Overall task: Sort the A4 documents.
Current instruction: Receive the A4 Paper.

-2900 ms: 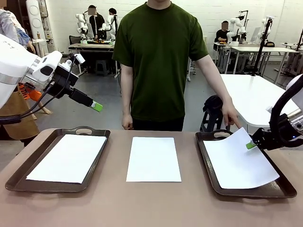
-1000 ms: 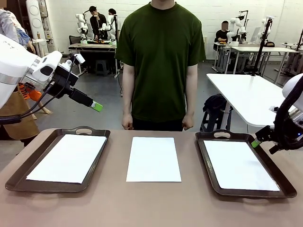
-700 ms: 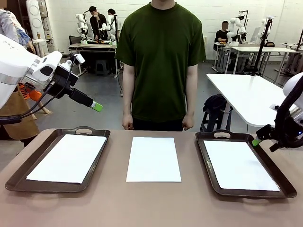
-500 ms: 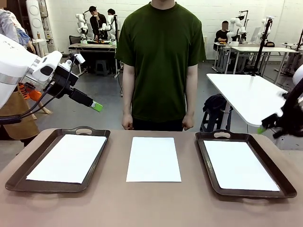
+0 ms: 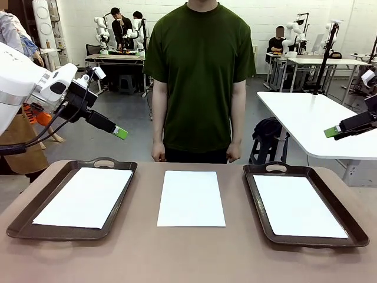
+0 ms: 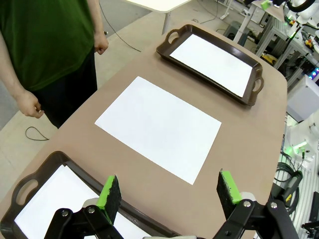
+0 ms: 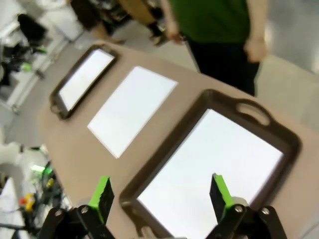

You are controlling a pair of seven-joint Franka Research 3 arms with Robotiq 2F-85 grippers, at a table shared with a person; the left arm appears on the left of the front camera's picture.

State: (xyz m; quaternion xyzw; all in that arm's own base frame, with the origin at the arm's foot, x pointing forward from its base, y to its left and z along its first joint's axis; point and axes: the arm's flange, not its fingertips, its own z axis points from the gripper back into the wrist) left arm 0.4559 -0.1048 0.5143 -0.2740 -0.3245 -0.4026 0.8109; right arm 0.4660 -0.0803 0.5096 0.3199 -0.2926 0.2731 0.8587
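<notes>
Three white A4 documents lie flat on the brown table. One sheet (image 5: 84, 197) rests in the left brown tray (image 5: 35, 223), one (image 5: 191, 198) lies bare in the table's middle, and one (image 5: 298, 206) rests in the right brown tray (image 5: 330, 194). My left gripper (image 5: 121, 132) hangs open, high above the left tray's far end, with nothing between its fingers; its wrist view looks down on the middle sheet (image 6: 158, 126). My right gripper (image 5: 331, 131) is open and empty, raised well above the right tray's far right side; its wrist view shows that tray's sheet (image 7: 213, 164).
A person in a dark green shirt (image 5: 198, 76) stands at the table's far edge, behind the middle sheet, hands (image 5: 158, 154) hanging at the sides. A white table (image 5: 312, 121) stands behind on the right. Bare tabletop lies between the trays and along the near edge.
The person's hand has left the right tray and its sheet now lies flat. My right gripper has risen from the tray's right rim and pulled away to the right. The left arm stayed still.
</notes>
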